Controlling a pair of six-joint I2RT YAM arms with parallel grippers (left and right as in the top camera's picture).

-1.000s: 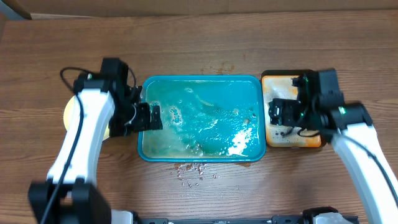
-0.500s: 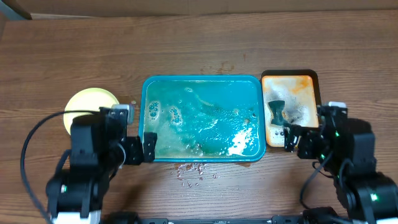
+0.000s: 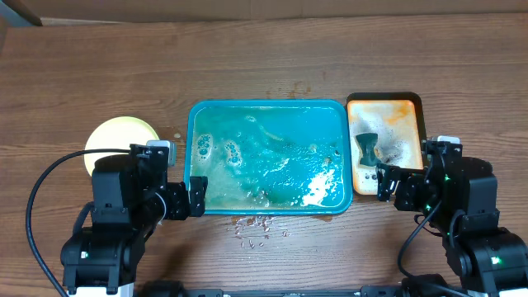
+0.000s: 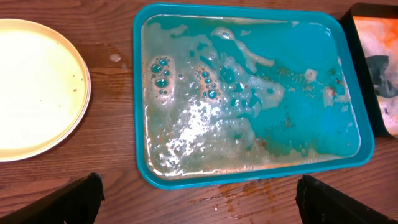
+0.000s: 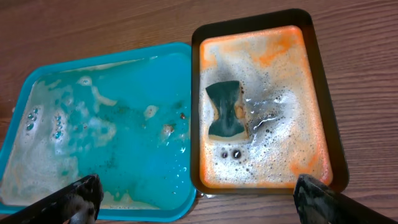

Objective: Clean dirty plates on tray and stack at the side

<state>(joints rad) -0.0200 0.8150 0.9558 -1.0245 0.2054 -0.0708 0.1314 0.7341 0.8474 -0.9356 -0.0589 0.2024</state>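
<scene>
My left gripper (image 3: pixel 180 200) and right gripper (image 3: pixel 404 188) both have their fingers spread wide with nothing in them, raised above the table by the trays. The blue tray (image 3: pixel 297 136) in the middle holds soapy water and foam. A pale yellow plate (image 3: pixel 115 136) lies on the wood at its 9 o'clock, and I cannot tell if more plates hide under it. If I swing an arm low, I think it could bump the tray and slosh soapy water onto the wood, where drops (image 3: pixel 256 227) lie at 6 o'clock.

text: none readable | labels: none | brands: none | numbers: none | signs: none
</scene>
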